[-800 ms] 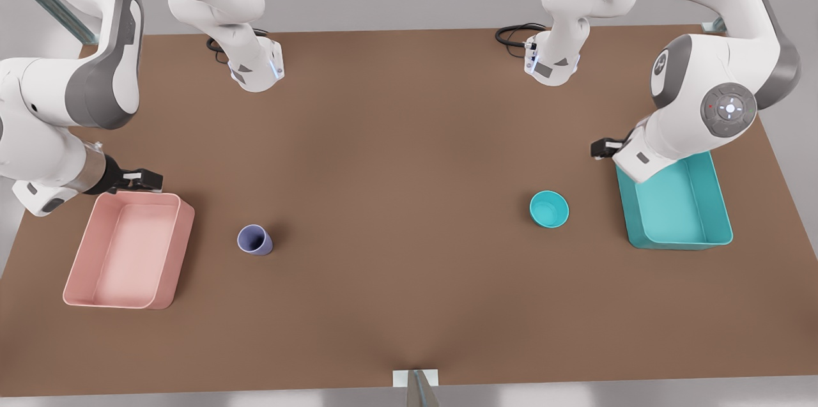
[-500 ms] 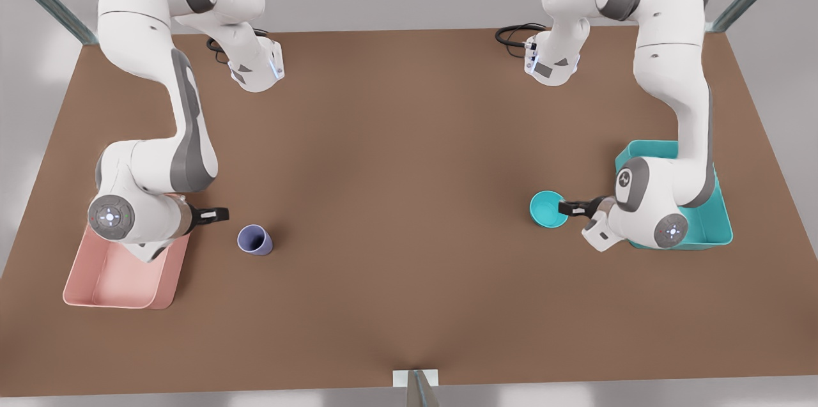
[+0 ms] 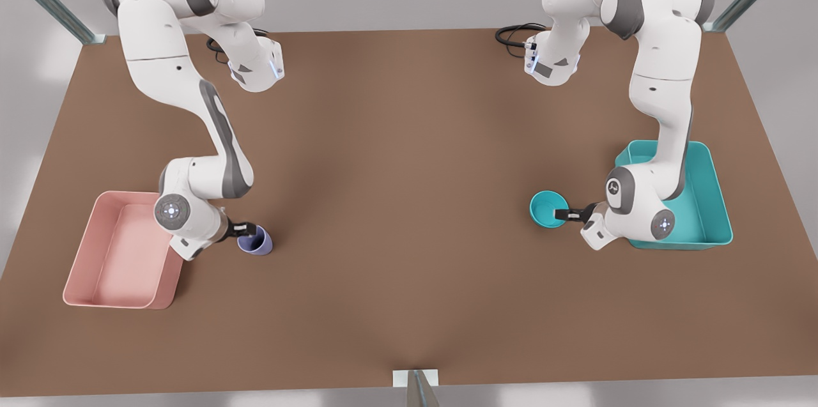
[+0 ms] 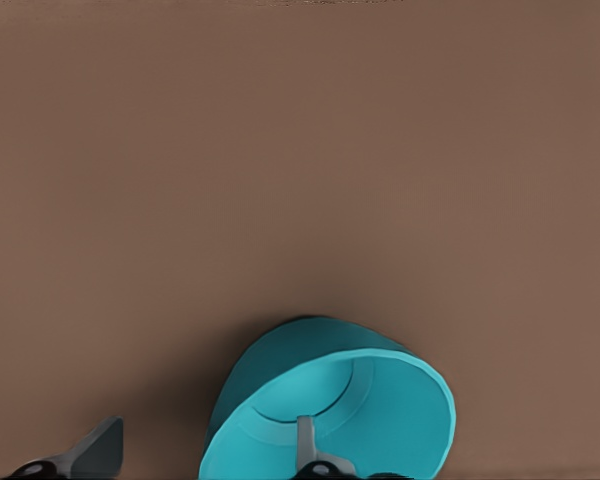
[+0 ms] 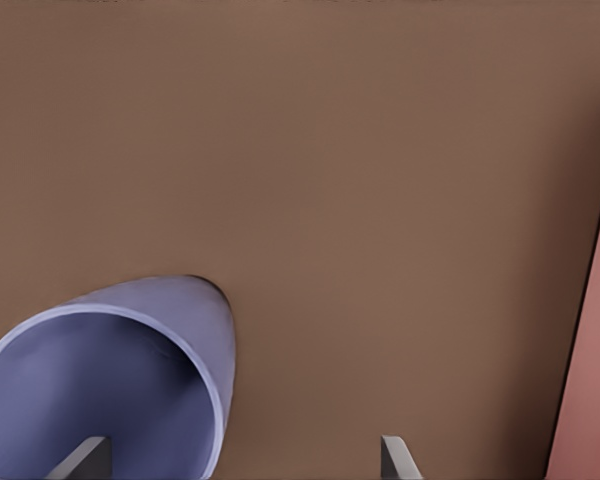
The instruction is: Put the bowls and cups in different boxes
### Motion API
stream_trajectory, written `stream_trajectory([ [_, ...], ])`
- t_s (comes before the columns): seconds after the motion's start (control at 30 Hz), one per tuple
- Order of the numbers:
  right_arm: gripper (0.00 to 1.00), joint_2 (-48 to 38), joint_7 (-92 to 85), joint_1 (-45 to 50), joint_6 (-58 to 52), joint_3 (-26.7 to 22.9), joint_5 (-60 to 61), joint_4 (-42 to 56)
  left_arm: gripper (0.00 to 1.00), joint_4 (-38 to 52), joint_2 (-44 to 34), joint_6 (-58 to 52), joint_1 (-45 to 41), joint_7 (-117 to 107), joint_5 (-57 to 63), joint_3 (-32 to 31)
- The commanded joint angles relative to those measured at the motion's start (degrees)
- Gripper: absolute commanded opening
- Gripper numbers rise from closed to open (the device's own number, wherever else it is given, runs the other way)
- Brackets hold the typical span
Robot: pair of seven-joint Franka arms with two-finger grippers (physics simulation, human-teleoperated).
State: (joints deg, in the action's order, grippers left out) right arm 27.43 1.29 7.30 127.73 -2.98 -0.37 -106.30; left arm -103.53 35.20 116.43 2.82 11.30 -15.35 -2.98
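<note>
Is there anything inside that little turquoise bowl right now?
Inside the bowl there is just one finger of the left gripper, the other outside its wall. The gripper covers part of the rim.

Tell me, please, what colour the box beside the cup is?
Pale pink; the box beside the lavender cup shows best in the front view.

tabletop [image 3: 409, 202] carries all; cup [image 3: 256, 241] toward the front view's left, one box [image 3: 121, 253] just beside it further left; bowl [image 3: 547, 209] toward the front view's right, other box [image 3: 703, 202] near it further right; right gripper [image 3: 246, 229] at the cup rim, one finger [image 5: 85, 458] inside; left gripper [image 3: 565, 215] straddling the bowl rim
</note>
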Motion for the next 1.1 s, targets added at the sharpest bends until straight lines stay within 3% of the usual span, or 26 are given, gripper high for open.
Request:
stream_trajectory([
  [0.0, 1.00, 0.6, 4.1, 0.0, 4.6, 0.0, 0.2, -0.3, 0.33, 0.0, 0.0, 1.8, 0.0, 16.0, -0.9, 0.0],
  [0.1, 1.00, 2.3, 4.1, -0.3, 4.7, 0.0, 0.3, -0.4, 0.32, 0.0, 0.6, 2.0, 0.0, 16.0, -1.9, 0.0],
  [0.13, 1.00, 2.4, 4.1, -0.3, 4.9, 0.0, 0.7, -1.0, 0.23, 0.1, 0.6, 2.0, 0.0, 16.0, -2.0, 0.0],
  [0.2, 1.00, 3.0, 4.1, -0.3, 5.5, 0.0, 0.9, -1.6, 0.21, 0.1, 0.2, 1.8, 0.0, 13.3, -2.8, 0.0],
  [0.23, 0.96, 3.1, 4.1, -0.3, 5.5, 0.1, 0.9, -1.6, 0.21, 0.3, 0.0, 1.6, 0.0, 13.3, -2.8, 0.0],
  [0.27, 0.86, 3.3, 4.1, -0.3, 5.5, 0.1, 0.9, -1.6, 0.21, 0.4, -1.4, 0.7, 0.0, 13.2, -2.5, 0.0],
  [0.33, 0.51, 3.2, 4.0, -0.2, 5.2, 0.2, 0.9, -1.5, 0.21, 0.7, -8.4, -4.3, 0.0, 4.9, 0.7, 1.8],
  [0.37, 0.38, 3.2, 4.0, -0.1, 4.9, 0.2, 0.9, -1.4, 0.21, 1.7, -12.2, -8.0, -0.4, -0.6, 4.6, 3.0],
  [0.43, 0.21, 3.3, 4.2, 0.4, 4.6, 0.2, 0.9, -1.1, 0.21, 2.4, -19.6, -12.5, -0.5, -2.3, 6.7, 14.1],
  [0.5, 0.21, 3.3, 4.2, 0.4, 3.9, 0.2, 0.9, -0.4, 0.21, 2.5, -19.9, -13.2, -0.5, -1.0, 8.7, 22.1],
  [0.6, 0.21, 2.8, 3.9, -0.4, 3.5, 0.2, 1.0, 0.9, 0.21, 2.3, -17.2, -11.6, 0.4, 8.7, 9.0, 26.8],
  [0.7, 0.21, -1.6, -4.1, -5.1, -0.2, 0.0, 0.9, 3.7, 0.21, 1.8, -11.2, -3.9, 2.3, 12.1, 9.4, 26.8],
  [0.8, 0.21, -4.5, -20.6, -14.6, -10.7, -0.2, 1.0, 10.8, 0.21, 1.8, -5.1, 0.5, 3.6, 13.0, 8.8, 26.5],
  [0.97, 0.21, -2.4, -31.6, -25.0, -11.5, -0.4, 1.0, 12.0, 0.21, 1.8, -1.5, 3.0, 4.1, 13.0, 8.7, 24.3],
  [1.0, 0.21, -1.3, -31.5, -25.5, -11.3, -0.4, 1.1, 12.0, 0.48, 1.8, -1.5, 3.0, 4.1, 13.2, 8.7, 24.3],
  [1.03, 0.21, 0.9, -31.3, -25.8, -10.6, -0.4, 2.0, 12.3, 1.00, 1.9, -1.5, 3.0, 4.1, 13.2, 8.7, 24.2],
  [1.07, 0.21, 3.7, -31.3, -26.5, -10.4, -0.5, 2.5, 13.9, 1.00, 2.1, -1.6, 3.0, 4.2, 13.2, 8.8, 24.2],
])
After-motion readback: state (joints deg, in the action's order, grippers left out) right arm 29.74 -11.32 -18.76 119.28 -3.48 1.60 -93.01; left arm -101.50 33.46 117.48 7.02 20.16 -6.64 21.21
